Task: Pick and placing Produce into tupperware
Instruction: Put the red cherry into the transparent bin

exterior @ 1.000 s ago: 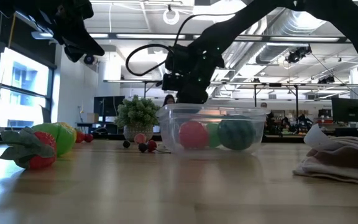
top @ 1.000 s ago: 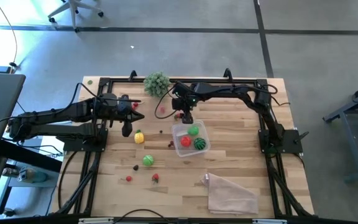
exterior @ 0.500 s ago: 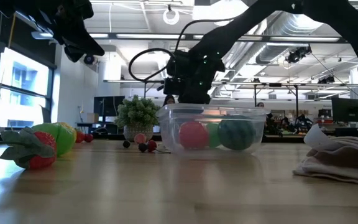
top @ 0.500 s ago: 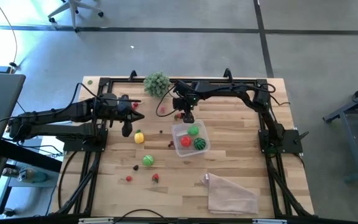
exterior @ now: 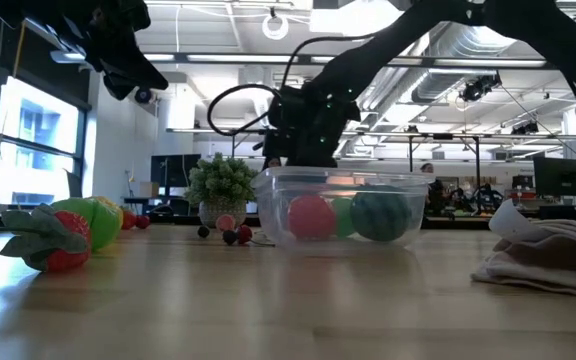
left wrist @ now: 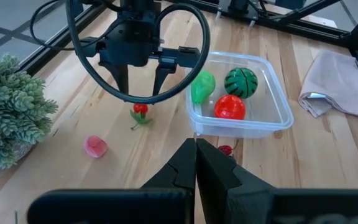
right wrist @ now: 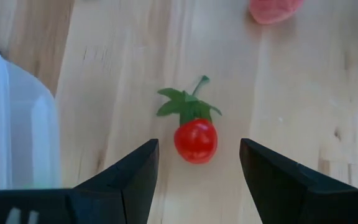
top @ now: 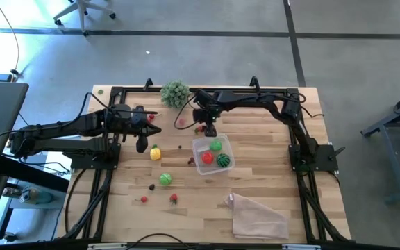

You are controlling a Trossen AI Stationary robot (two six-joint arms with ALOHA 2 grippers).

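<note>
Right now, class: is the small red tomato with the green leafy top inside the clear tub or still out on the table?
Out. The tomato lies on the bare wood beside the tub, between the right gripper's open fingers.

On the wooden table (top: 269,173), a clear tupperware (top: 212,154) is seen holding a red fruit, a green one and a striped melon ball. The right gripper (top: 206,130) is positioned just beside its far corner — the left gripper (top: 142,145) is held well apart. Loose produce (top: 165,178) is scattered nearby; a folded cloth (top: 257,216) and a leafy clump (top: 175,92) are also visible.
</note>
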